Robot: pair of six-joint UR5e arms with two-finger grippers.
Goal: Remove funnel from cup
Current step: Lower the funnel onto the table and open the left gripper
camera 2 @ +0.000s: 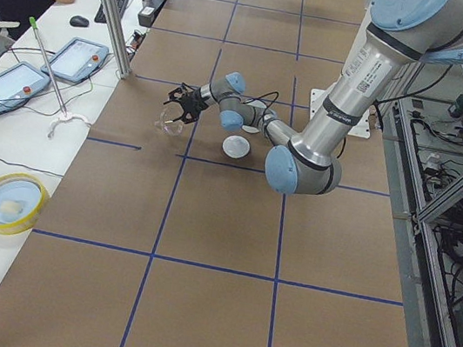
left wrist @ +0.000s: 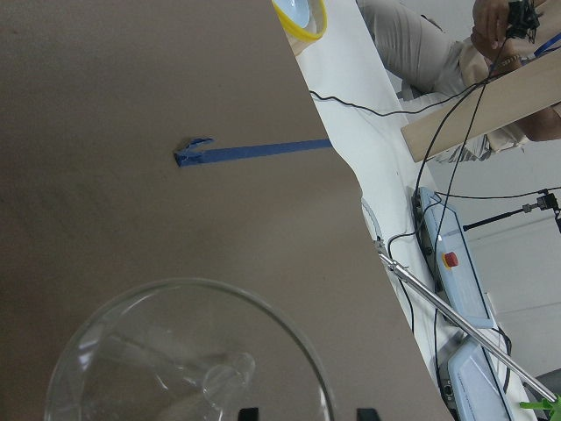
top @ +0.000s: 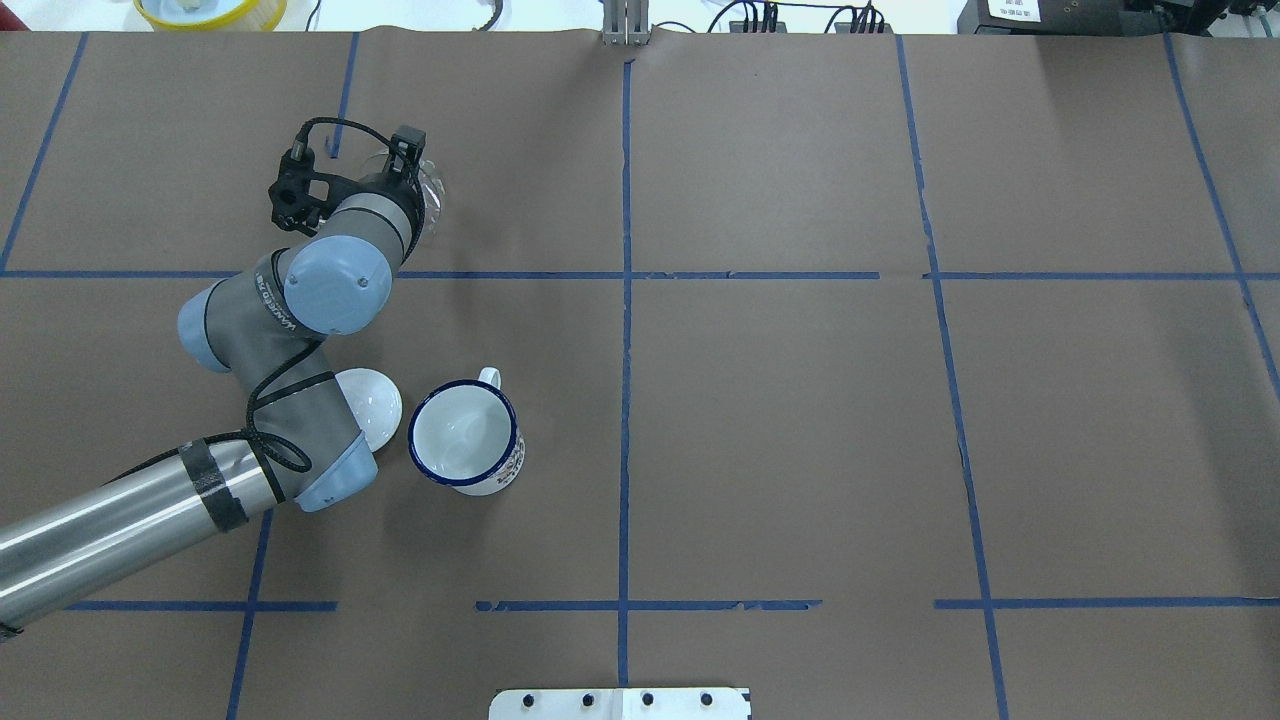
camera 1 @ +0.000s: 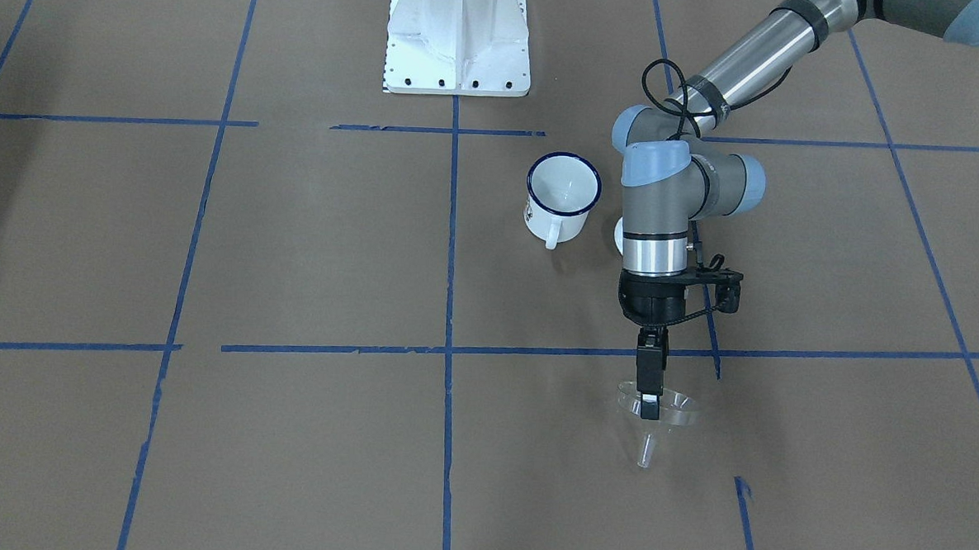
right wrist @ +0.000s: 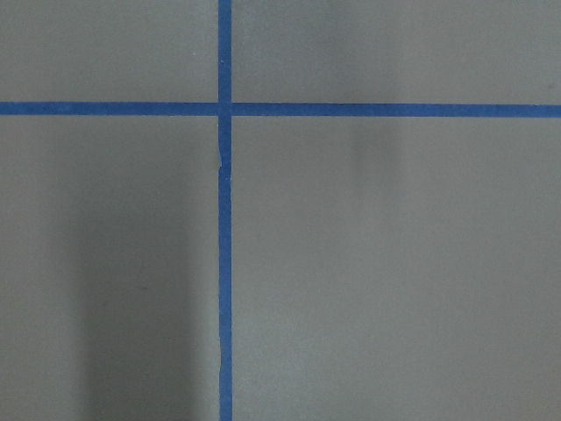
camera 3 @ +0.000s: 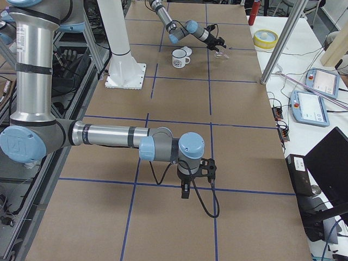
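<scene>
The cup (camera 1: pixel 562 194) is a white enamel mug with a dark blue rim. It stands upright and empty near the table's middle, and also shows in the overhead view (top: pixel 466 436). The clear funnel (camera 1: pixel 667 408) is well away from it, low over the brown paper, with its spout towards the operators' side. My left gripper (camera 1: pixel 650 406) is at the funnel's rim. In the left wrist view the fingertips (left wrist: pixel 248 412) stand apart with the funnel (left wrist: pixel 175 351) rim between them. My right gripper (camera 3: pixel 185 191) hangs over bare paper far from both; I cannot tell if it is open or shut.
A white domed lid (top: pixel 372 402) lies beside the cup, partly under my left arm. The robot's white base (camera 1: pixel 458 38) stands at the table's edge. A yellow-rimmed bowl (camera 2: pixel 8 202), tablets and seated people are on the side bench beyond the table edge.
</scene>
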